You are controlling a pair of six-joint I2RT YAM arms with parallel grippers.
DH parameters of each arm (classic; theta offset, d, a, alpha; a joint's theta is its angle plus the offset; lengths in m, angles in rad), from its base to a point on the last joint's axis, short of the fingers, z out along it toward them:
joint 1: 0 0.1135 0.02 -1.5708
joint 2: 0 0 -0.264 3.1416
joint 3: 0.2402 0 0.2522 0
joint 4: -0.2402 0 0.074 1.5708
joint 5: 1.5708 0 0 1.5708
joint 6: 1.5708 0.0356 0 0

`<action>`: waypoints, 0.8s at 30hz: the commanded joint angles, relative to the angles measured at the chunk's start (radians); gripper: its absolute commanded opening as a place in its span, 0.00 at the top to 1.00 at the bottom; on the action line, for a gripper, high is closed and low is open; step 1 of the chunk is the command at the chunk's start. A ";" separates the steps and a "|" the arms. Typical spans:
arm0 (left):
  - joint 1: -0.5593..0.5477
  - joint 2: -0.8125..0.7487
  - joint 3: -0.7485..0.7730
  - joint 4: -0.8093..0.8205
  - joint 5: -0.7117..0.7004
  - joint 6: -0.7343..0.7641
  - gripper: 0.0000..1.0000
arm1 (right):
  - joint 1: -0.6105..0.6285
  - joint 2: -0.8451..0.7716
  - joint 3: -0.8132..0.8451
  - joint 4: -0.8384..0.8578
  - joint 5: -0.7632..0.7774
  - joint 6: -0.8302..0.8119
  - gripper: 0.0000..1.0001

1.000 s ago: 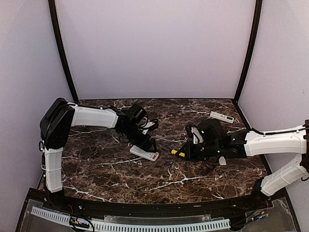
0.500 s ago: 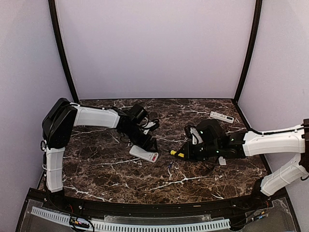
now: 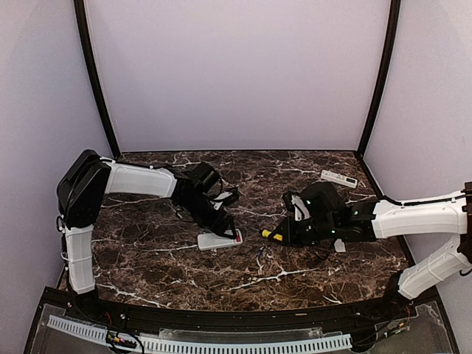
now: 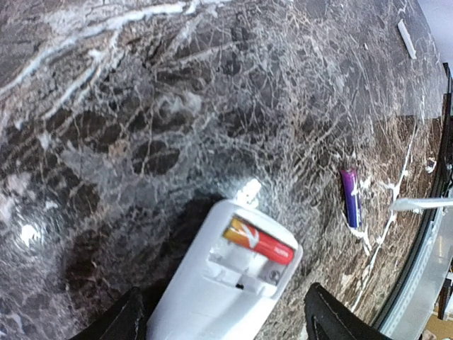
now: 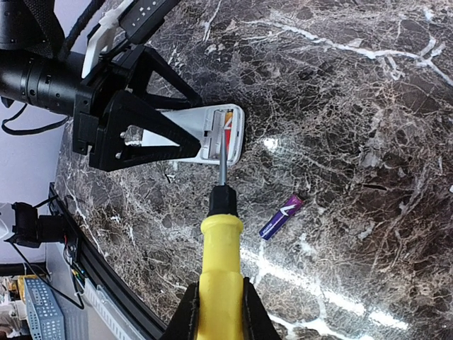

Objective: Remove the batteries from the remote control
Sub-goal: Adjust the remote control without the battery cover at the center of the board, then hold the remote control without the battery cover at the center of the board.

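- The remote control [image 4: 212,297] lies on the bench [image 4: 141,106] with its back open, so I take it as my reference for all positions.
- One red battery [image 4: 259,241] sits in the compartment at the remote's open end, with its long axis across the remote's width. The slot beside it, toward the remote's body, looks empty.
- A purple-blue battery [image 5: 281,216] lies loose on the bench, well apart from the remote's open end. I judge that one already out.
- Left fingers [image 4: 133,312] are spread and stand on either side of the remote's body. I see a gap on one side and no clear clamp.
- The right gripper [image 5: 218,304] is closed on the yellow handle of the screwdriver [image 5: 221,241].
- The screwdriver's shaft points at the remote's open end, roughly in line with the red battery's long axis. Its tip is still in the air, short of the battery.
- Judgement: the left fingers are the nearer to the red battery. The next move is to shift and turn the remote with the left gripper.
- Risk: the remote may slide if the left fingers do not brace it.
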 commanded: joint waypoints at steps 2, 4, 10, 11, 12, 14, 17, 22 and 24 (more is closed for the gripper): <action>-0.016 -0.065 -0.077 -0.090 0.055 -0.005 0.24 | -0.003 0.005 0.025 0.005 0.008 -0.016 1.00; -0.026 -0.071 -0.090 -0.094 0.034 0.002 0.24 | -0.003 0.012 0.031 0.006 0.005 -0.018 1.00; -0.086 -0.104 -0.118 -0.095 -0.173 0.013 0.21 | -0.003 0.015 0.040 -0.005 0.010 -0.019 1.00; -0.095 -0.110 -0.122 -0.098 -0.204 0.013 0.19 | -0.004 0.015 0.040 -0.007 0.012 -0.018 1.00; -0.111 -0.112 -0.124 -0.099 -0.257 0.014 0.17 | -0.004 0.014 0.040 -0.010 0.014 -0.019 1.00; -0.133 -0.114 -0.132 -0.105 -0.319 0.009 0.14 | -0.003 0.016 0.041 -0.012 0.016 -0.022 1.00; -0.159 -0.115 -0.142 -0.108 -0.354 0.006 0.13 | -0.003 0.019 0.047 -0.023 0.017 -0.029 1.00; -0.185 -0.113 -0.161 -0.113 -0.355 0.032 0.23 | -0.004 0.011 0.056 -0.049 0.030 -0.041 1.00; -0.188 -0.115 -0.166 -0.115 -0.362 0.046 0.30 | -0.007 0.003 0.053 -0.059 0.033 -0.046 1.00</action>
